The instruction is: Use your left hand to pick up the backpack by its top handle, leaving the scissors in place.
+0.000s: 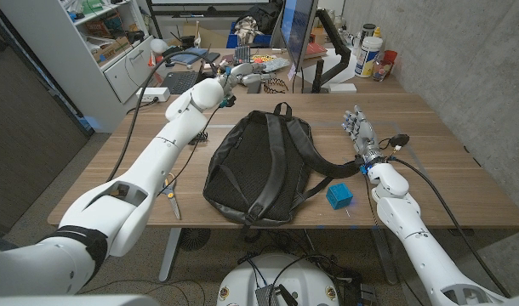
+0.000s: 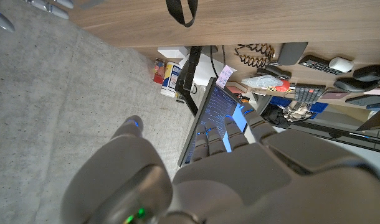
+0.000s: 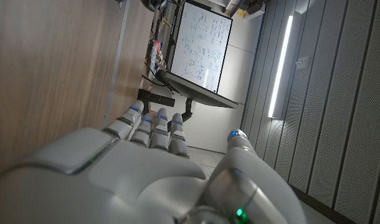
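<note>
Looking at: the wooden tabletop [image 1: 447, 170] from the head view, both our arms reaching in over it.
Backpack: black backpack [image 1: 259, 166] lies flat in the middle of the tabletop, straps up, its top handle [image 1: 282, 109] at the far end, pointing away from us.
Handle again: in the left wrist view we see that same black loop [image 2: 180, 12] lying over the tabletop, well apart from our fingers [image 2: 237, 130].
Left hand: our left hand [image 1: 234, 79] is up beyond the backpack's far left corner, near the handle but not touching it — fingers stretched out and apart, holding nothing.
Right hand: our right hand [image 1: 360, 132] stands just right of the backpack, fingers level and apart, nothing in it; the right wrist view shows the fingers [image 3: 154, 127] straight beside the wood.
Scissors: the scissors [image 1: 171, 195] lie by the near left edge of the tabletop, beside our left forearm, apart from the backpack.
Blue block: a small blue cube [image 1: 339, 196] sits near the backpack's lower right corner, just beside a strap.
Behind: a monitor [image 1: 297, 30] and desk clutter — past the far edge.
</note>
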